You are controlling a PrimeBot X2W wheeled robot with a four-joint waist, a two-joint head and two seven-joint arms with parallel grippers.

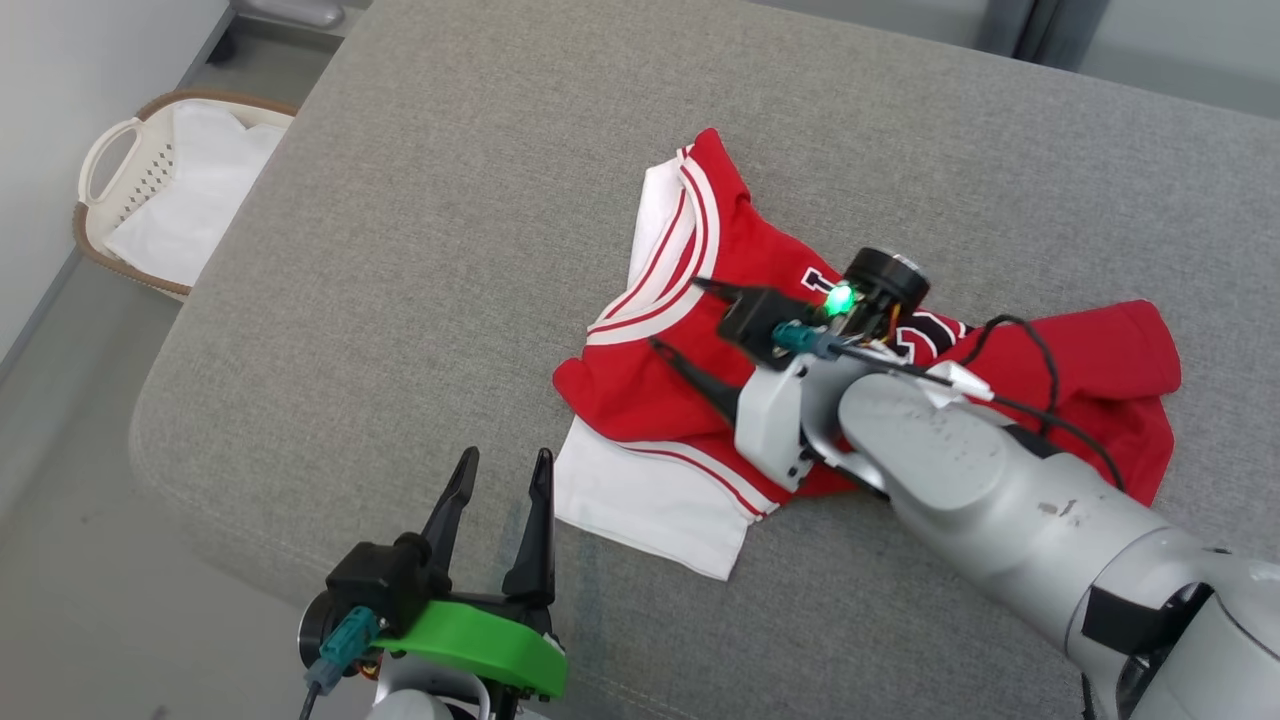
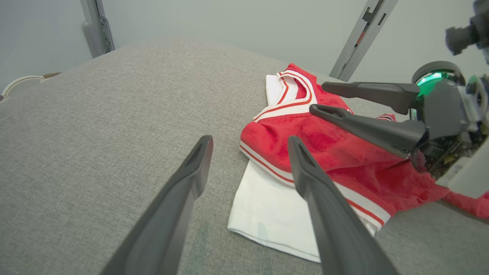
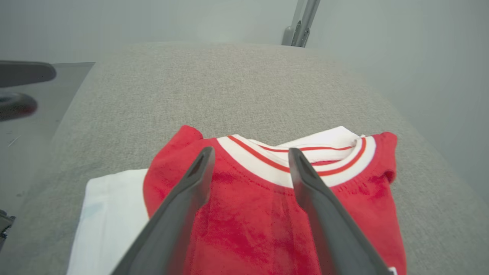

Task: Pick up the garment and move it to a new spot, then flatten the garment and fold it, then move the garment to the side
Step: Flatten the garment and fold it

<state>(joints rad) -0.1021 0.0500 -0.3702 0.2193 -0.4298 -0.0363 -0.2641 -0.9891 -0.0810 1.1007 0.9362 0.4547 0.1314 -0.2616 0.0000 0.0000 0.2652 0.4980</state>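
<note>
Gaping empty, right gripper (image 1: 676,313) hovers over garment (image 1: 640,390); left gripper (image 1: 505,455), likewise, at cushion (image 1: 450,250) edge.

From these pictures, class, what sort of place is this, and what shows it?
Probably a laundry-folding test room: a red and white garment lies on a grey padded surface, with a white laundry basket on the floor beside it.

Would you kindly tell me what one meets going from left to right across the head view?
White laundry basket → left gripper → red and white garment. The right gripper overlaps the garment, so I leave it out of the order.
</note>
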